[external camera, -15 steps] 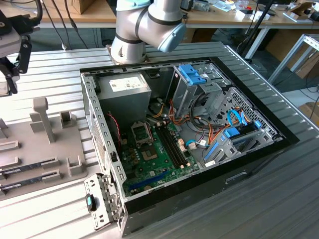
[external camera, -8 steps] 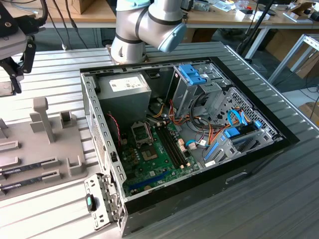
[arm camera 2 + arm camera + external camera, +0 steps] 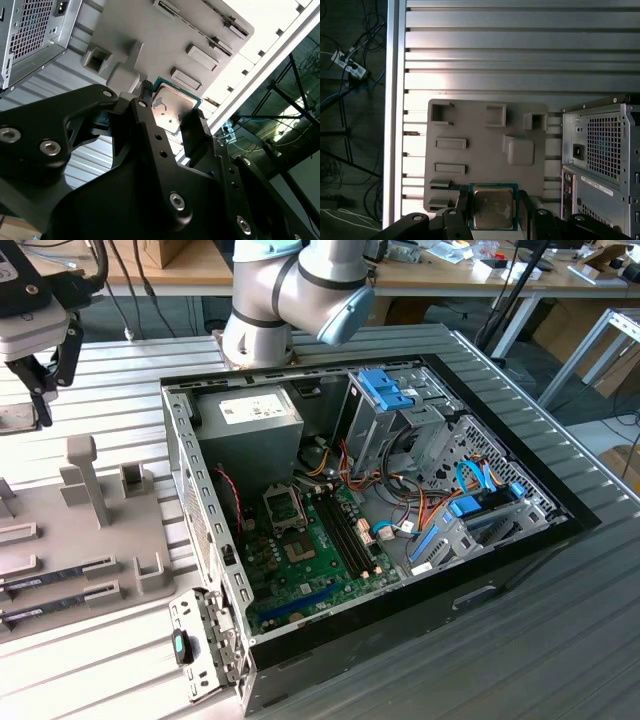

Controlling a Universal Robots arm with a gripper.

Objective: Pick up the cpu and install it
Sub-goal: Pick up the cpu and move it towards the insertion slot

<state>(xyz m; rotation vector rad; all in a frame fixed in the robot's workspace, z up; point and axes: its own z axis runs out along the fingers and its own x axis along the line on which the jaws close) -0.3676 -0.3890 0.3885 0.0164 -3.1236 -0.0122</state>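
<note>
Cpu (image 3: 493, 207), square, silver-topped, green-rimmed, clamped between black jaws above grey tray (image 3: 485, 161).

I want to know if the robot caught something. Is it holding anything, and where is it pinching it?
Yes. The gripper holds the cpu, pinched by two opposite edges, up above the grey tray.

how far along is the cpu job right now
Done: pickup looks complete. The gripper is shut on the cpu, which appears lifted off the grey tray. In hand: the cpu hangs over the tray, outside the computer case. Left: the install. The socket on the board inside the case looks empty.
</note>
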